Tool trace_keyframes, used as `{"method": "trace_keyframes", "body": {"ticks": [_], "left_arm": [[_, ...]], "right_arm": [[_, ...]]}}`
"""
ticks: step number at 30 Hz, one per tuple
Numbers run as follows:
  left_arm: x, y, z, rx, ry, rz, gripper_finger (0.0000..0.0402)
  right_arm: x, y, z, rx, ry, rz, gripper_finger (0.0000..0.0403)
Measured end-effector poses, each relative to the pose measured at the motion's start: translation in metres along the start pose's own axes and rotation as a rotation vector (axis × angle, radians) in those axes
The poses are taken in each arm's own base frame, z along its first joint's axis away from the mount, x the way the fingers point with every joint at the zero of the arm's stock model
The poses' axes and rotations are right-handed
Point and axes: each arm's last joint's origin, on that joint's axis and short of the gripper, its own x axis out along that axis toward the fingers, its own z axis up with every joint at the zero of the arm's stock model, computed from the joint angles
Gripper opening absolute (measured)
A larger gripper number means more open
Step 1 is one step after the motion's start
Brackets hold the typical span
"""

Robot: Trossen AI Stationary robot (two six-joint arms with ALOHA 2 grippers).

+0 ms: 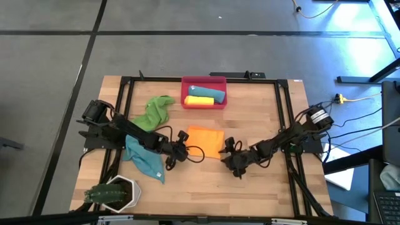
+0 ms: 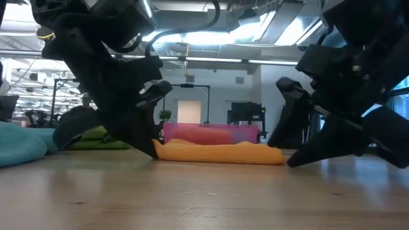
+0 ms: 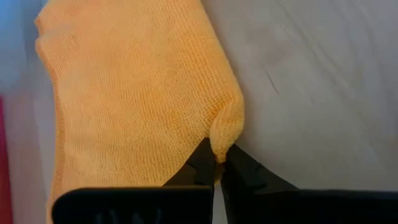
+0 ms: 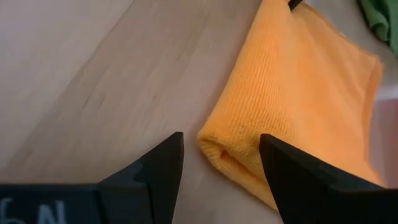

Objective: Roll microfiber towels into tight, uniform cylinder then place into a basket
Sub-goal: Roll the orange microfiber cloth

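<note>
A folded orange microfiber towel (image 1: pixel 205 140) lies flat in the middle of the table. My left gripper (image 1: pixel 185 139) is at its left side, shut on a corner. My right gripper (image 4: pixel 221 168) stands open at the towel's near right corner (image 4: pixel 214 148), one finger on each side of it. The red-pink basket (image 1: pixel 220 104) at the far edge holds a teal roll (image 1: pixel 206 92) and a yellow roll (image 1: pixel 199 100). A green towel (image 1: pixel 155 111) lies crumpled left of the basket. A teal towel (image 1: pixel 145 161) lies under my left arm. My left gripper pinches a corner of the orange towel (image 3: pixel 222 142) between its two fingertips (image 3: pixel 202 163); the cloth bunches up just ahead of them. The fingers come slanting down from the table's left. The rest of the towel lies flat on the table. Whether my right gripper touches the towel I cannot tell.
A white hexagonal pot with a green plant (image 1: pixel 115 192) stands at the near left corner. Bare wood (image 1: pixel 206 181) runs between the orange towel and the near edge. A black frame (image 1: pixel 125 84) borders the table top.
</note>
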Motion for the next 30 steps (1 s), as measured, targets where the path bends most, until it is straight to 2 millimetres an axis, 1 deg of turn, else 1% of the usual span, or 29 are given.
{"method": "trace_keyframes", "body": {"ticks": [9, 12, 16, 23, 26, 28, 30], "left_arm": [[0.0005, 0.0015, 0.0005, -0.024, -0.013, -0.012, 0.0001], [0.0005, 0.0015, 0.0005, -0.025, -0.014, -0.012, 0.0001], [0.0004, 0.0015, 0.0006, -0.029, -0.015, -0.013, 0.0001], [0.0004, 0.0014, 0.0007, -0.030, -0.016, -0.015, 0.0001], [0.0003, 0.0013, 0.0009, -0.031, -0.019, -0.020, 0.0001], [0.0002, 0.0010, 0.0014, -0.040, -0.027, -0.037, 0.0001], [0.0001, 0.0005, 0.0022, -0.055, -0.039, -0.059, 0.0001]], "right_arm": [[0.0062, 0.0025, -0.0044, -0.052, 0.037, -0.058, 0.0213], [0.0072, 0.0029, -0.0056, -0.057, 0.046, -0.066, 0.0202], [0.0074, 0.0028, -0.0059, -0.050, 0.045, -0.066, 0.0159], [0.0058, 0.0058, -0.0055, -0.053, 0.044, -0.076, 0.0061], [0.0050, 0.0067, -0.0054, -0.004, 0.040, -0.075, 0.0022], [0.0037, 0.0063, -0.0043, 0.033, 0.031, -0.063, 0.0010], [0.0013, 0.0056, -0.0036, 0.064, 0.025, -0.049, 0.0014]]}}
